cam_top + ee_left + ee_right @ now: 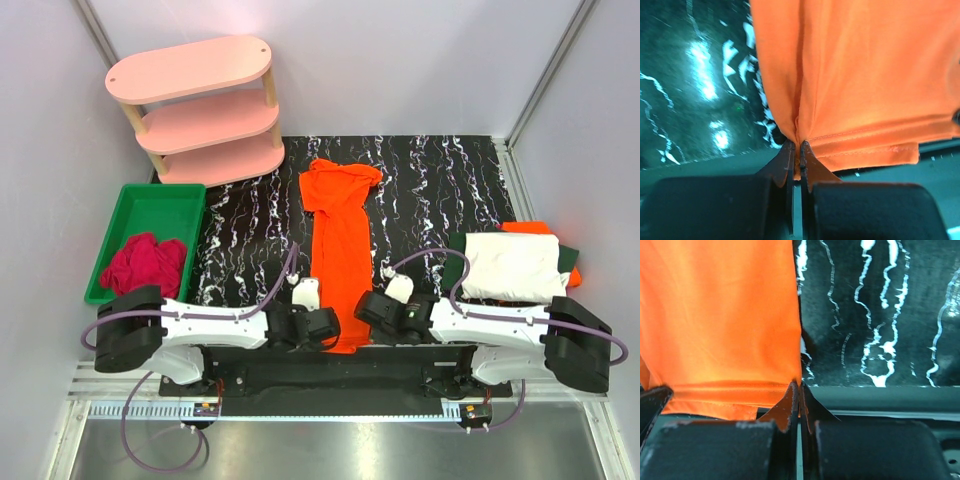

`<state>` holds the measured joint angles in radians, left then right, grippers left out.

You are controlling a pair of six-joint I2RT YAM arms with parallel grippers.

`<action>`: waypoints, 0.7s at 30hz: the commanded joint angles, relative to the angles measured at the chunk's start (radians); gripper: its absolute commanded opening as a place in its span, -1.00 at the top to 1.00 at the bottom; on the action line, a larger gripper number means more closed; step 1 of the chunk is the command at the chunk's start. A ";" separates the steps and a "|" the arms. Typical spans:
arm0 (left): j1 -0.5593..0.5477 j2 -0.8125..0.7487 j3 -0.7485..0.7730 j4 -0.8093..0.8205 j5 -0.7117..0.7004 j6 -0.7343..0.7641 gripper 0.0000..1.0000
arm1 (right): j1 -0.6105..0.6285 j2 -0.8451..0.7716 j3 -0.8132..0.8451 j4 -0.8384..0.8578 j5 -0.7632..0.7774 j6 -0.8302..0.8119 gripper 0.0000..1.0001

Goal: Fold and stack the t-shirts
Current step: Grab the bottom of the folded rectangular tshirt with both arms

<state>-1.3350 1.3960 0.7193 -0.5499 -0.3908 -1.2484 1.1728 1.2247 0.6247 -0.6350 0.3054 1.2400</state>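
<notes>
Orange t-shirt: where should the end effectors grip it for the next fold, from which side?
The two near hem corners, from the near edge: the orange t-shirt lies as a long narrow strip running front to back, hem nearest. The left end effector and right end effector are shut on those corners.

Orange t-shirt (pixel 337 240): near hem hidden under left gripper (pixel 335 333) and right gripper (pixel 362 309). Dark green t-shirt (pixel 569 257) mostly covered by white t-shirt (pixel 512 265), seemingly folded.
</notes>
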 commanded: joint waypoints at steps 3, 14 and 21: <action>-0.052 0.014 0.017 -0.088 0.018 -0.013 1.00 | 0.007 -0.048 -0.013 -0.138 0.055 0.009 1.00; -0.033 -0.035 0.242 -0.264 -0.180 0.078 1.00 | 0.005 -0.065 0.190 -0.219 0.227 -0.109 1.00; 0.060 -0.031 0.319 -0.286 -0.249 0.145 1.00 | -0.044 0.008 0.263 -0.200 0.291 -0.178 1.00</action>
<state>-1.3304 1.3861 0.9962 -0.7933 -0.5404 -1.1606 1.1641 1.1973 0.8402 -0.8127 0.4938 1.1233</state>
